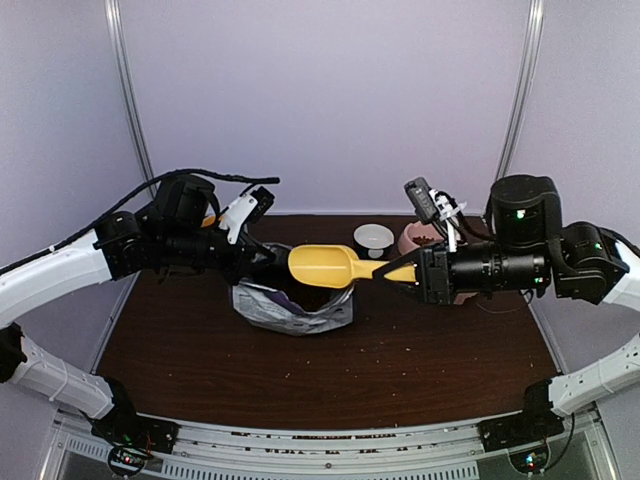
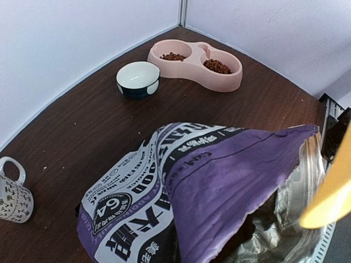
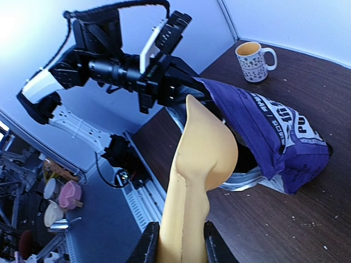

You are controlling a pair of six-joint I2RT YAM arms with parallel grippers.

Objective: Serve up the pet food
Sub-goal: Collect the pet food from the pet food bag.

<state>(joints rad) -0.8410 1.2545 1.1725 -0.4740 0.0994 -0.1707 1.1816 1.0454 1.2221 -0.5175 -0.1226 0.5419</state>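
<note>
The purple pet food bag [image 1: 292, 308] lies open in the middle of the table, also in the left wrist view [image 2: 219, 181] and the right wrist view [image 3: 274, 129]. My left gripper [image 1: 260, 262] is shut on the bag's upper edge and holds its mouth up [image 3: 189, 87]; its fingers are hidden in its own view. My right gripper [image 1: 408, 270] is shut on the handle of the yellow scoop [image 1: 320, 265], whose bowl hovers over the bag's mouth [image 3: 204, 156]. No kibble shows in the scoop. Brown kibble [image 2: 218, 66] lies in both wells of the pink double bowl [image 2: 193, 70].
A white bowl [image 1: 373, 238] stands at the back, left of the pink bowl [image 1: 412, 240], and also shows in the left wrist view [image 2: 138, 79]. A patterned mug [image 3: 253, 59] stands behind the bag [image 2: 12, 192]. Loose crumbs [image 1: 372, 348] dot the table.
</note>
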